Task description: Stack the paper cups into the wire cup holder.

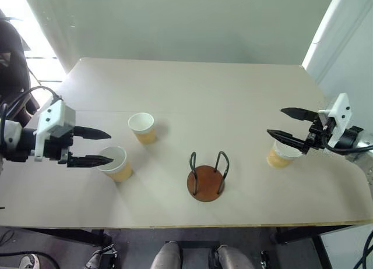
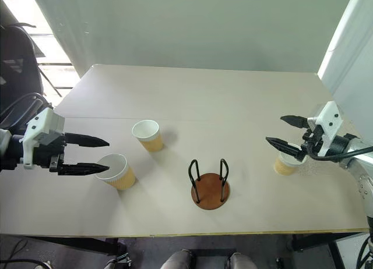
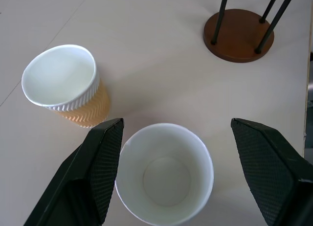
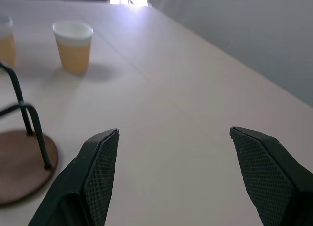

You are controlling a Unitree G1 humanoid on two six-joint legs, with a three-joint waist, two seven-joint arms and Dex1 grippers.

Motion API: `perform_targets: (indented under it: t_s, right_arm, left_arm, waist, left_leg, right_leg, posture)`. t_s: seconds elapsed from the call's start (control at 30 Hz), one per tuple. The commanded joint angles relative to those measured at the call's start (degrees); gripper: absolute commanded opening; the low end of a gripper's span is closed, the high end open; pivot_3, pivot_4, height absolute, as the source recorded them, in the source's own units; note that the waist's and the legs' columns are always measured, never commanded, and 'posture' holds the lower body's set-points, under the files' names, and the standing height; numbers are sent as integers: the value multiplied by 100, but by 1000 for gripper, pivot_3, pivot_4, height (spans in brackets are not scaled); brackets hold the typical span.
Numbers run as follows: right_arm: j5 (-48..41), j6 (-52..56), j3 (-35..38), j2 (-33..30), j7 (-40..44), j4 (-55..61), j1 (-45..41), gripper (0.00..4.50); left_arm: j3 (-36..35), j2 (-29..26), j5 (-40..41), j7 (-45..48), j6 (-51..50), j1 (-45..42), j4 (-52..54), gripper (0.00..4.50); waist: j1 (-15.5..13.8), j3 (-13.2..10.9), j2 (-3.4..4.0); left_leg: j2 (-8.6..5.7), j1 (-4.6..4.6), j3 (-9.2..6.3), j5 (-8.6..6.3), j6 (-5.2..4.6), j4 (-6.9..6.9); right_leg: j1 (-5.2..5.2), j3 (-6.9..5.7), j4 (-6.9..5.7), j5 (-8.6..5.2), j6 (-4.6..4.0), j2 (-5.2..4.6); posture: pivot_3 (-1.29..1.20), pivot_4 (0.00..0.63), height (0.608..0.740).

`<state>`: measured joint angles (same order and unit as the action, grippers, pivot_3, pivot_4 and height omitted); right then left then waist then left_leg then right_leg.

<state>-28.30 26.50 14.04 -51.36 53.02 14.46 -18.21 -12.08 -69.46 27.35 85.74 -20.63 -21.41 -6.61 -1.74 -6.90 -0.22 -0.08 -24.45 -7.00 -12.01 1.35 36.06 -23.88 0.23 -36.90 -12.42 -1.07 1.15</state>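
The wire cup holder (image 1: 206, 179) stands empty near the bench's (image 1: 233, 94) front edge. Three paper cups sit around it — two to its left (image 1: 142, 127) (image 1: 115, 163), one to its right (image 1: 281, 154). The left gripper (image 1: 99, 147) hovers by the nearer left cup, fingers spread; the right gripper (image 1: 285, 125) hangs above the right cup, fingers spread, holding nothing.

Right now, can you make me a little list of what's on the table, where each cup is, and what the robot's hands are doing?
table: pale tabletop
cup holder: wire cup holder near the front edge, middle, empty
cup one: paper cup on the left, upright, below the open fingers of the left gripper
cup two: paper cup just behind cup one, upright, alone
cup three: paper cup on the right, upright
right gripper: right gripper open, above cup three, holding nothing
cups stacked: none yet
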Motion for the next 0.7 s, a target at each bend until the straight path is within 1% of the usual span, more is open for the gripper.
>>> perform_targets:
  t_s: [0.03,0.2,0.37,0.53,0.7]
  right_arm:
    - [43,28,-58,-102,100,83,43,3736]
    - [-31,266,-164,-184,231,337,272,3736]
    - [633,449,-661,-178,-197,200,276,3736]
    - [926,442,-883,-104,-357,42,403,3736]
    - [937,383,-796,-53,-323,-6,443,3736]
  left_arm:
    - [-372,-15,274,-59,-201,-13,268,3764]
    - [-668,54,763,-65,-673,93,658,3764]
    - [-776,251,1353,-188,-1188,121,1207,3764]
    - [-740,347,1432,-367,-1345,155,1422,3764]
    - [-693,520,1574,-652,-1440,-110,1529,3764]
  waist:
    - [8,0,0]
    - [13,0,1]
    - [16,0,0]
    - [11,0,1]
    - [11,0,0]
  left_leg:
    - [0,2,0,0,1,0]
    - [0,5,2,0,4,0]
    - [1,12,3,3,4,3]
    - [2,13,3,7,2,6]
    - [2,13,4,12,-1,7]
  right_leg:
    - [0,-1,-1,1,-2,0]
    - [0,-1,-4,2,-4,0]
    - [4,-1,-6,4,-5,0]
    - [4,-2,-9,10,-3,0]
    - [4,-2,-10,13,-4,1]
  posture:
    - [0,150,740]
    - [0,150,740]
    - [0,150,740]
    - [0,150,740]
    - [0,150,740]
